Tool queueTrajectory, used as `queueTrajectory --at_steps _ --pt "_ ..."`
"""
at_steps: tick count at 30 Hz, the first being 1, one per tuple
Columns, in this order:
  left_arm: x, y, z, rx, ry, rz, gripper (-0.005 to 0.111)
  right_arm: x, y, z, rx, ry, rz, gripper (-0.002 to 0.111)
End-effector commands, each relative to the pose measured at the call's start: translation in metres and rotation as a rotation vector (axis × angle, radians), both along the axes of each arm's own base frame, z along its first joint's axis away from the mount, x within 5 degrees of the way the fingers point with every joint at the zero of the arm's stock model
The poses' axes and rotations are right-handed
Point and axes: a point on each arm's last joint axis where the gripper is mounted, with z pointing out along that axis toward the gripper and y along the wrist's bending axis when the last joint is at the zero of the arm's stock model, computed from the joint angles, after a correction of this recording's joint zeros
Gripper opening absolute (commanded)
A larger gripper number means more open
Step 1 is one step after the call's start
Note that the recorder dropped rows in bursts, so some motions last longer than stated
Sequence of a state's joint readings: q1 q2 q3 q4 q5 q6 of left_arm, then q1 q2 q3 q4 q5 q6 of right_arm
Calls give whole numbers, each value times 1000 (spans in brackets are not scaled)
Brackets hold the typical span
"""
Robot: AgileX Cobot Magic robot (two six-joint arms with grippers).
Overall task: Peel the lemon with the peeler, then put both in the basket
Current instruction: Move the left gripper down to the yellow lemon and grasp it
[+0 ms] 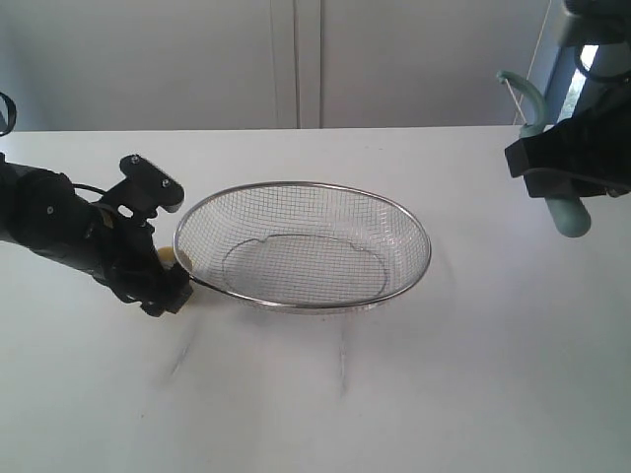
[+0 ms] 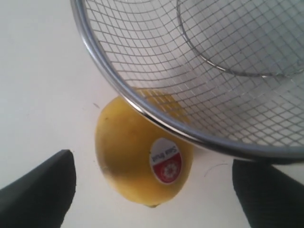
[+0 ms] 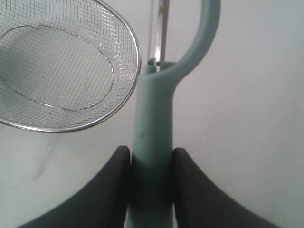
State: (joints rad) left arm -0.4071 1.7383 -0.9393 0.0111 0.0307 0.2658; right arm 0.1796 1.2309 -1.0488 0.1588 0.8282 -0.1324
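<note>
- Lemon (image 2: 137, 161) sits between the wide-spread fingers (image 2: 42, 190) of the left gripper (image 2: 152, 185), apparently untouched, tucked under the basket (image 2: 156, 121) rim.
- Right gripper (image 3: 151, 166) clamps the peeler (image 3: 152, 118) by its handle.

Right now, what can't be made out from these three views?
The lemon: the exterior view shows only a yellow sliver behind the left claw. In the left wrist view the basket rim covers its far side, so peeling there cannot be judged.
The peeler: its blade is cut off by the right wrist view's top edge and is too small in the exterior view.
The right claw: partly cut off by the exterior view's right edge.
</note>
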Motion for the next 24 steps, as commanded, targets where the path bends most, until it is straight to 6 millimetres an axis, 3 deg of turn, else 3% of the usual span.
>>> queueTrajectory --at_steps 1,11,24 --pt "3 -3 2 -19 -31 2 90 -1 0 2 9 -18 -5 0" --pt "6 -5 -18 1 0 -3 90 -1 0 2 9 -18 -5 0" --pt "8 -5 -18 -3 -15 -4 87 -1 0 2 9 -18 -5 0"
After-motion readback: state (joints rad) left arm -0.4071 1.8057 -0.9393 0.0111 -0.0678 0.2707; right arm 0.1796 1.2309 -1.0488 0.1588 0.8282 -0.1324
